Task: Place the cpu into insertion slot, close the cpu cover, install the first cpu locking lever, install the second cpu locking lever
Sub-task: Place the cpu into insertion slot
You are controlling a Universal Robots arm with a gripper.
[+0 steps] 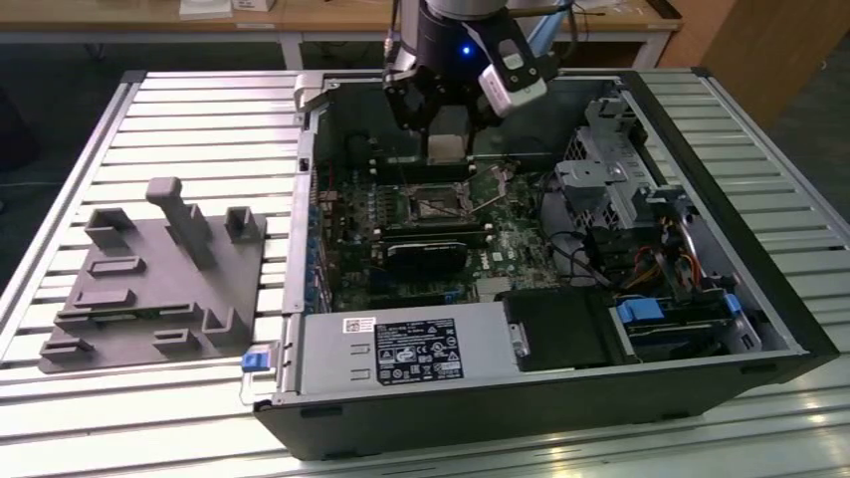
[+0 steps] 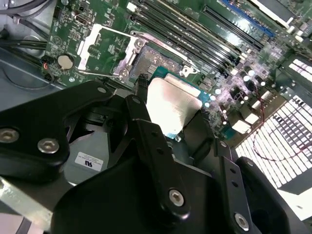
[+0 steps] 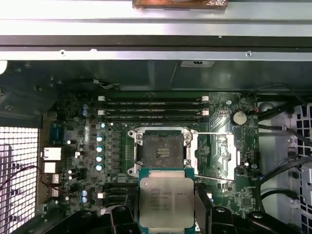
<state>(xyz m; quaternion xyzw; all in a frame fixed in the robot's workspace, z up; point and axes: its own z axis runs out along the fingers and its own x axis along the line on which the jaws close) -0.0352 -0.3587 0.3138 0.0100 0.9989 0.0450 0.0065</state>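
Note:
My gripper is shut on the cpu, a flat square chip with a silver-beige top, and holds it in the air inside the open computer case. The chip hangs a little short of the insertion slot, a square black socket with a silvery rim that lies uncovered on the green board. Black fingers clamp two opposite edges of the chip. The cpu cover, a thin silvery frame, is swung open flat beside the socket, with thin wire levers along it. The second wrist view shows the chip, socket and cover.
Long black memory slots run past the socket. A black card sits on the board nearer the camera. A drive cage and cables fill the exterior view's right. A power supply spans the front. A grey fixture lies outside the case.

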